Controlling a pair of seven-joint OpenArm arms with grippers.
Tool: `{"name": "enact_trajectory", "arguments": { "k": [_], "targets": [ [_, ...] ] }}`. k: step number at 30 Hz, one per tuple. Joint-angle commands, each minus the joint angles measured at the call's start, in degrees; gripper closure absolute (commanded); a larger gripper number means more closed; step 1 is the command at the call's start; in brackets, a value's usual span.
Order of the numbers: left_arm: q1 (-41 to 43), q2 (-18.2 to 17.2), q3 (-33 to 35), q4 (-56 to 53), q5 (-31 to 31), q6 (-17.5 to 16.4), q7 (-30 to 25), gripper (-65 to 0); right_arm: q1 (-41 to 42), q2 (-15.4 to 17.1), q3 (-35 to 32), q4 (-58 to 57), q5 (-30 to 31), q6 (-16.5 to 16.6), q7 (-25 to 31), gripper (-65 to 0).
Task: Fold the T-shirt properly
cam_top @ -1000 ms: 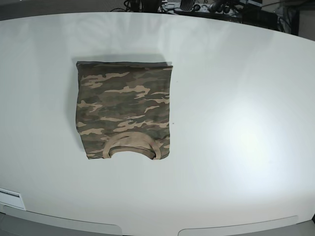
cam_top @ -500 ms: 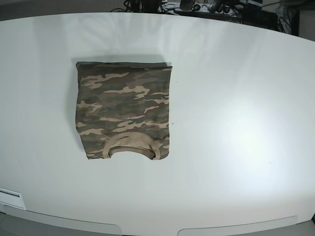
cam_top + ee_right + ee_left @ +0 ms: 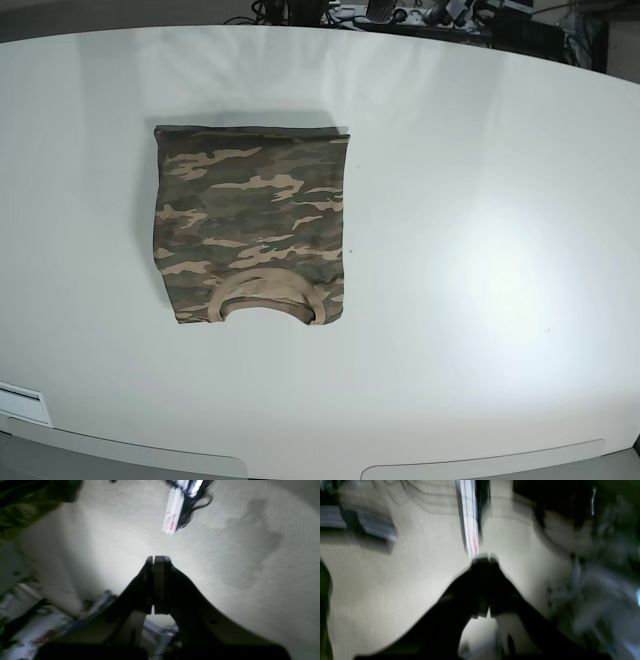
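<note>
The camouflage T-shirt [image 3: 251,222] lies folded into a compact rectangle on the white table [image 3: 480,200], left of centre in the base view, its tan ribbed collar [image 3: 268,297] facing the near edge. Neither arm shows in the base view. In the left wrist view my left gripper [image 3: 483,560] is shut with nothing between its dark fingers, and the picture is blurred. In the right wrist view my right gripper [image 3: 158,559] is also shut and empty, raised away from the table. The T-shirt does not show in either wrist view.
Cables and dark equipment [image 3: 400,12] sit beyond the table's far edge. A white label strip [image 3: 22,404] lies at the near left corner. Both wrist views show a pale surface with a long white strip with red marks; a blurred person [image 3: 570,530] appears in the left wrist view.
</note>
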Motion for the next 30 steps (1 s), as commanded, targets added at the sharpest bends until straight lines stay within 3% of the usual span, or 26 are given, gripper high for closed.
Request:
{"name": "enact_trajectory", "arguments": {
  "k": [1, 4, 6, 10, 13, 17, 23, 30],
  "targets": [
    [-0.81, 0.11, -0.02, -1.66, 1.86, -0.59, -3.37, 0.0, 0.72, 0.22, -0.79, -1.22, -1.38, -0.85, 1.25, 0.0],
    [-4.66, 1.55, -0.02, -6.99, 8.46, -0.48, -12.09, 0.0, 4.83, -1.51, -3.04, -4.9, -5.22, -5.35, 3.85, 0.0],
    [-6.62, 2.69, -0.02, -9.46, 12.13, 1.38, -15.41, 0.0, 7.04, -2.91, -3.91, -6.43, -6.38, -7.91, 4.13, 0.0],
    [-8.83, 5.55, 0.31, -12.79, 16.83, 12.66, -20.52, 0.0, 9.94, -6.32, -4.55, -8.11, -8.98, -12.96, 6.78, 0.0],
    [-9.07, 7.43, 3.34, -14.64, 16.74, 21.9, -22.82, 0.0, 10.73, -8.57, -4.55, -8.39, -9.64, -17.35, 7.28, 0.0],
    [-9.14, 9.2, 10.58, -16.28, 14.47, 28.72, -27.54, 0.0, 10.73, -10.62, -4.55, -8.39, -10.91, -19.26, 8.87, 0.0],
    [-10.91, 10.54, 19.56, -16.26, 5.38, 30.97, -27.39, 0.0, 11.06, -11.37, -4.55, -8.39, -15.21, -20.24, 10.4, 0.0],
    [-11.08, 11.28, 20.96, -16.26, 2.95, 31.12, -27.19, 0.0, 11.21, -11.56, -4.55, -8.39, -14.97, -17.55, 12.26, 0.0]
  ]
}}
